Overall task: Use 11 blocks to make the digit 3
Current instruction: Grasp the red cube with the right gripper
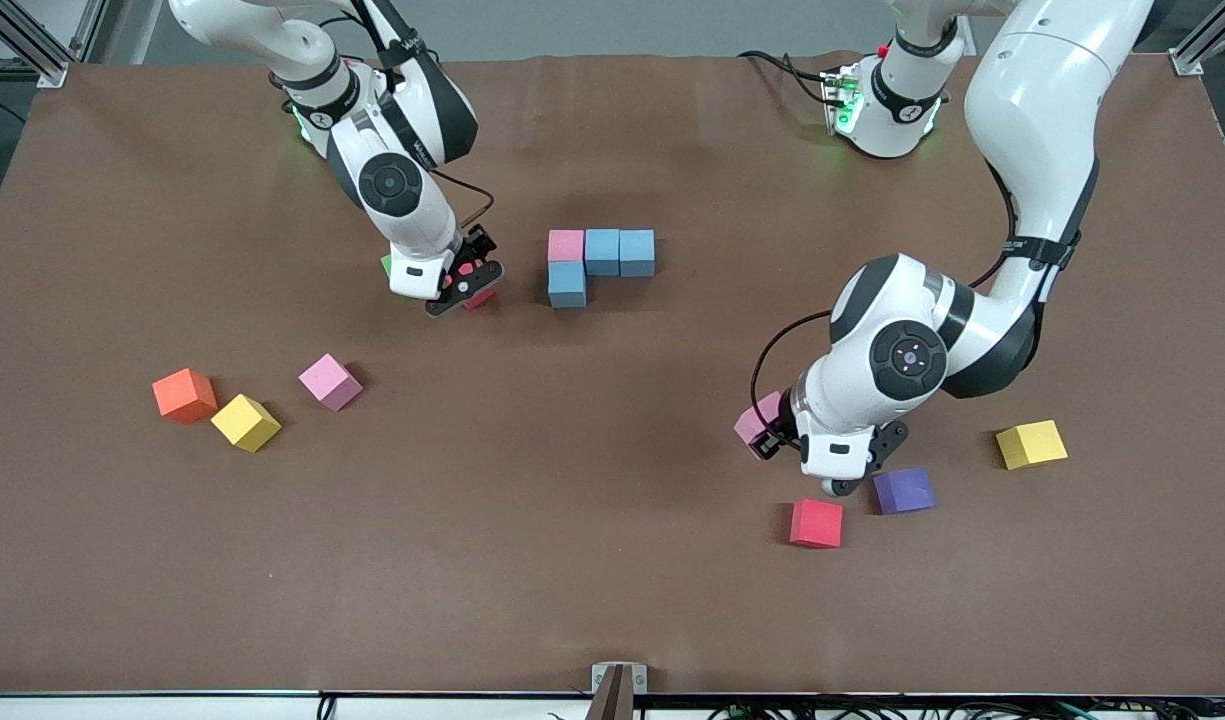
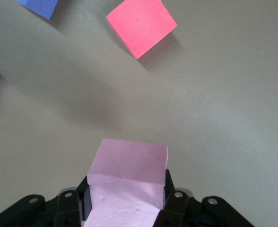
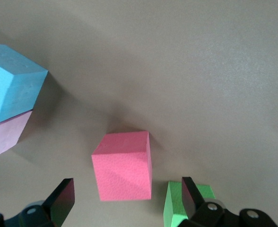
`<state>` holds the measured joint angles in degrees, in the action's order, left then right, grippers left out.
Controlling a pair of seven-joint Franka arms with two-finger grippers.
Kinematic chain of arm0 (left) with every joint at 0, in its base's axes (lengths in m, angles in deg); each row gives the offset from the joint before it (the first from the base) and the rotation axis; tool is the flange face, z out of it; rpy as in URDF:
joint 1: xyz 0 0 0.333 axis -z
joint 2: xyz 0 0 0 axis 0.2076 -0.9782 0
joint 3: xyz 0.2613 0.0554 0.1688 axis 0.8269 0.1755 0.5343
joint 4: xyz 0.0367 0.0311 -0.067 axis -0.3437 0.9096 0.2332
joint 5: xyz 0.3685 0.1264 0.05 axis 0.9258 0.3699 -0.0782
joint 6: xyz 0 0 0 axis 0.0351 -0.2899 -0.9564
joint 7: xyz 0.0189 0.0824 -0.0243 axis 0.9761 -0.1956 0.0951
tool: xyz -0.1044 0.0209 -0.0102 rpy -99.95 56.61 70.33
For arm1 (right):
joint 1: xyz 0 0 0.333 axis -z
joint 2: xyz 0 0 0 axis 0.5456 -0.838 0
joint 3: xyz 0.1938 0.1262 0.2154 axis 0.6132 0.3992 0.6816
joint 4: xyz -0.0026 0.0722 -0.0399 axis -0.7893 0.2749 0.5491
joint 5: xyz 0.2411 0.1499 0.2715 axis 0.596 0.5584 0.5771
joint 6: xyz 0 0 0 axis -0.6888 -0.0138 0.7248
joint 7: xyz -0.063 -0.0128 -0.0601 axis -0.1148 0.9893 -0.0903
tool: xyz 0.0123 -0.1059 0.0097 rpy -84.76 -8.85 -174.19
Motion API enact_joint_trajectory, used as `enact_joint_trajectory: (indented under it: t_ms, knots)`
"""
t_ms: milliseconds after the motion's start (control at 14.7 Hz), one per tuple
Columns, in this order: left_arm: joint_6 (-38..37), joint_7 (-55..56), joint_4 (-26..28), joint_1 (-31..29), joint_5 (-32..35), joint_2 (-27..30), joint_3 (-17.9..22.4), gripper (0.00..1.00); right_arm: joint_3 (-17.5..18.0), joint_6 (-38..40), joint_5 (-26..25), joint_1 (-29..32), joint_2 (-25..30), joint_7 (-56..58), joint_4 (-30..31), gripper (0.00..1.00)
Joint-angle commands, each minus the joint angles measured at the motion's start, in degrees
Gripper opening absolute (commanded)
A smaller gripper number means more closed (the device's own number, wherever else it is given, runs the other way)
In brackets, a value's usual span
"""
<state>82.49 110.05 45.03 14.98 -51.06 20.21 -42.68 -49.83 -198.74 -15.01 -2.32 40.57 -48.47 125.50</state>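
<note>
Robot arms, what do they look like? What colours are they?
Both arms are chunky, glossy white tubes with dark grey joints and round grey caps. Thin black cables loop along them, and green lights glow at their bases. The left pincer and right pincer have black fingers.

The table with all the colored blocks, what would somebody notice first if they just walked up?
Probably the little cluster mid-table: a pink block and three light blue blocks pushed together. Next, the two arms: the left gripper is shut on a pink cube near a red cube and a purple cube, while the right gripper hangs open over another red cube beside the cluster.
</note>
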Motion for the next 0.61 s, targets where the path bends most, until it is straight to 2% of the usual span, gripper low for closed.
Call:
enact_joint_trajectory:
  t_ms: [0,203,407,543]
  knots:
    - [-1.7,-1.47,0.7,-0.54,-0.67,2.07,-0.15,0.2,0.58,-3.31,-0.64,0.23,1.81,0.32,3.36,1.0]
    - [-2.49,-1.82,0.7,-0.89,-0.67,2.34,-0.15,0.2,0.67,-4.27,-0.64,-0.21,1.2,0.06,3.89,1.0]
    - [-3.11,-2.26,0.7,-0.98,-0.76,2.25,-0.15,0.2,2.43,-10.06,-0.64,-0.3,-0.12,-0.12,6.78,1.0]
    - [-3.11,-2.26,0.7,-1.16,-0.76,2.25,-0.15,0.2,2.43,-10.43,-0.64,-0.3,-0.56,-0.12,6.97,1.0]
